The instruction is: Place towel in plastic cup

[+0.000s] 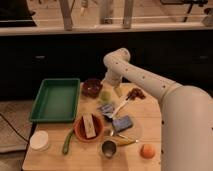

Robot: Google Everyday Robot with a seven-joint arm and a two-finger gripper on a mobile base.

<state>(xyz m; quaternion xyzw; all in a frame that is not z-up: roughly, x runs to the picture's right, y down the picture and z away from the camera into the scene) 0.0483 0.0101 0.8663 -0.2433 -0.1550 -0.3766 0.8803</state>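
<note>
A pale green plastic cup (105,95) stands upright on the wooden table (150,117), just right of a dark bowl (92,86). A small crumpled blue-grey towel (106,109) lies on the table just in front of the cup. My gripper (113,89) hangs at the end of the white arm, right beside the cup on its right and slightly behind the towel. The gripper's end is pale against the background, and I see nothing held in it.
A green tray (55,99) sits at the left. In front are an orange bowl (88,127) with a beige item, a blue packet (123,123), a white spoon (121,106), a metal cup (108,148), an orange fruit (146,150), a green vegetable (66,142) and a white container (39,140). A brown item (135,93) lies right of the gripper.
</note>
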